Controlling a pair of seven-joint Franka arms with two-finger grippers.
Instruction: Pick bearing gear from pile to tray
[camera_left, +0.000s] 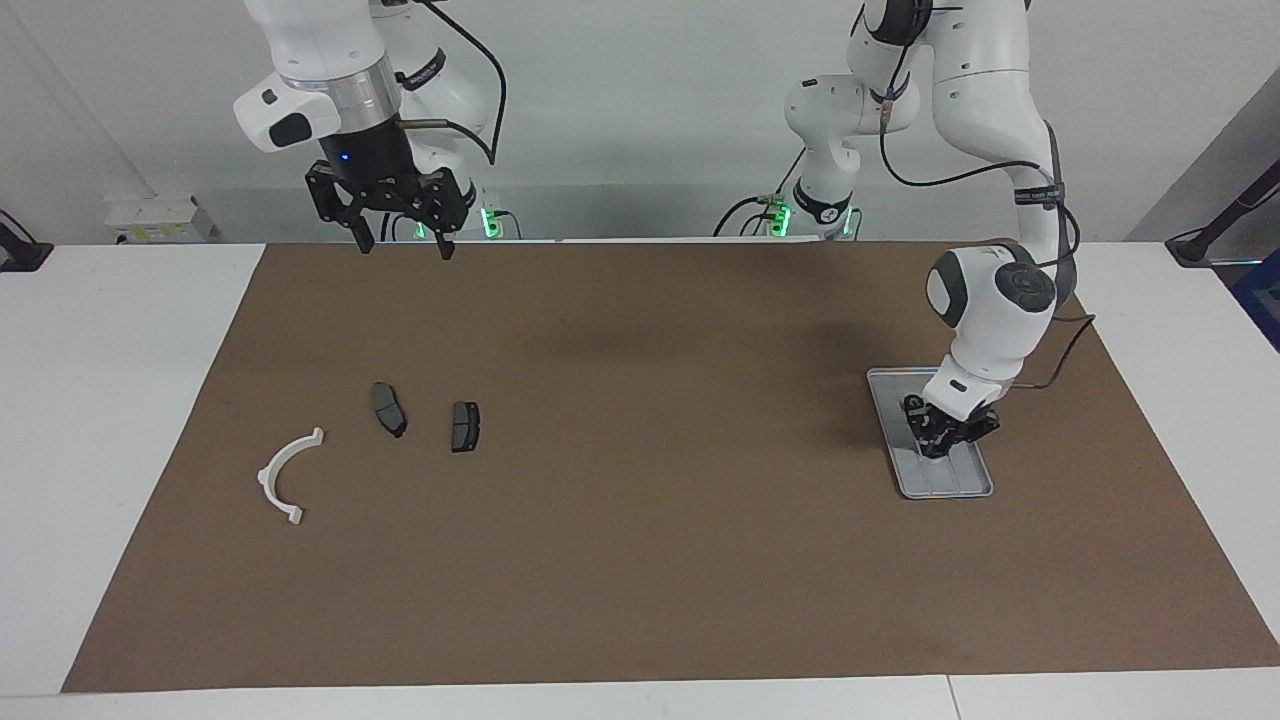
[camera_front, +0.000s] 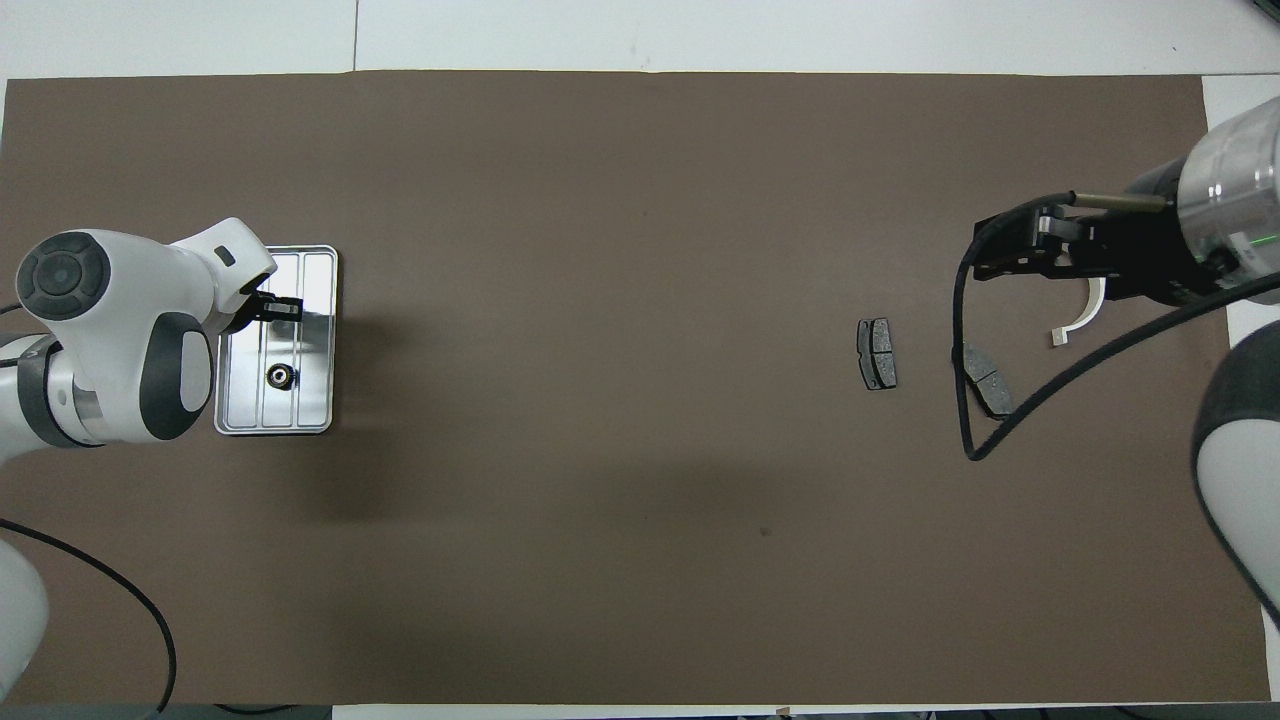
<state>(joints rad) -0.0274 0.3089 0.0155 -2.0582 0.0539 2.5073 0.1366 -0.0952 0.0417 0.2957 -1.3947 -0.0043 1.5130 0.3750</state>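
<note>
A small black round bearing gear (camera_front: 280, 376) (camera_left: 912, 403) lies in the silver ridged tray (camera_front: 316, 345) (camera_left: 945, 482) at the left arm's end of the mat. My left gripper (camera_front: 281, 307) (camera_left: 936, 436) hangs low over the tray's middle, just past the gear. The pile sits at the right arm's end: a white curved arc (camera_left: 288, 473) (camera_front: 1088, 305) and two dark brake pads (camera_left: 389, 409) (camera_left: 465, 426) (camera_front: 877, 353). My right gripper (camera_left: 402, 246) (camera_front: 1008, 258) is raised high and open, holding nothing.
A brown mat (camera_left: 640, 560) covers most of the white table (camera_left: 110, 400). In the overhead view the right arm's black cable (camera_front: 962, 400) loops in front of one brake pad (camera_front: 990, 385).
</note>
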